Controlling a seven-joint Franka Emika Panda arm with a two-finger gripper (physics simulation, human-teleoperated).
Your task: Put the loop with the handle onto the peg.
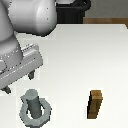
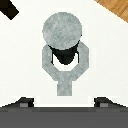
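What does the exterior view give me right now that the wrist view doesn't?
Only the exterior view shows the whole brown block standing apart toward its right, the arm's body, and the gripper above the table, holding nothing. Only the wrist view shows the loop with the handle from above, its tab pointing toward the camera. Both show the peg standing through the loop's hole, the loop lying around its base.
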